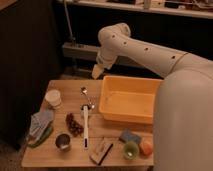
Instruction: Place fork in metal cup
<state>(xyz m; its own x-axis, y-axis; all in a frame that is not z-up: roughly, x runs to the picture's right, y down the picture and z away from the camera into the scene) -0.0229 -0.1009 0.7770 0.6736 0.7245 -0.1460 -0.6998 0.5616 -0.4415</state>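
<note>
The fork [88, 98], slim and shiny silver, lies on the wooden table [115, 135] left of the yellow bin. The metal cup [63, 141], short and dark grey, stands near the table's front left. My gripper [97, 73] hangs from the white arm above the table's far edge, well above and behind the fork, with nothing seen in it.
A yellow plastic bin [129, 99] fills the right middle. A white paper cup [53, 98] is at the left, a long white utensil [85, 125] and dark grapes [74, 125] in the middle, a cloth [40, 124] at left, a green cup [131, 149], sponge [127, 135] and brush [101, 150] in front.
</note>
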